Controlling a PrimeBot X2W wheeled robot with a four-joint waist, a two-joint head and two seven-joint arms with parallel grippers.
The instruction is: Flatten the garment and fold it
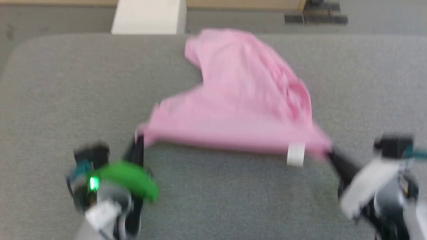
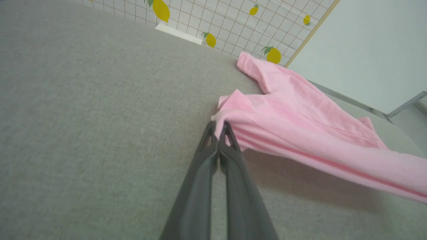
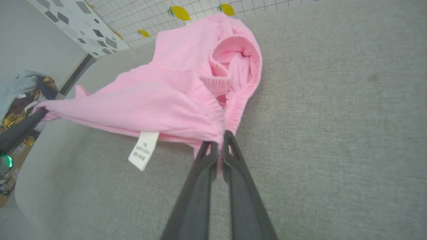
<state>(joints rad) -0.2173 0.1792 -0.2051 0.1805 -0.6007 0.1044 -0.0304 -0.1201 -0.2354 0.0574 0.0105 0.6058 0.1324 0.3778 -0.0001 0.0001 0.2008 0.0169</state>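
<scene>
The left tool (image 2: 218,125) is pinched shut on one near corner of the light pink, thin, soft cloth garment (image 1: 240,100). The right tool (image 3: 220,141) is pinched shut on the other near corner, right at the end of the bunched, stretchy pink edge (image 3: 218,85).

The near edge of the garment runs straight from one tool tip to the other, side to side. It looks pulled quite tight and lifted a little off the flat grey cloth-covered tabletop (image 1: 66,83), with a shadow under it. A small white paper-like tag (image 3: 143,155) hangs down from this edge, close to the right tool and far from the left one.

All the rest of the garment lies past the tool tips, away from both arms. No arm is closer; each has its own corner. Out there the cloth rests on the tabletop in a bumpy heap. It is smoother on the left tool's side and more wrinkled and bunched on the right tool's side. At the far end a narrow pink part reaches toward the far rim.

I think the next move needs both tools to go the same way together, so the far heap slides out flat.
</scene>
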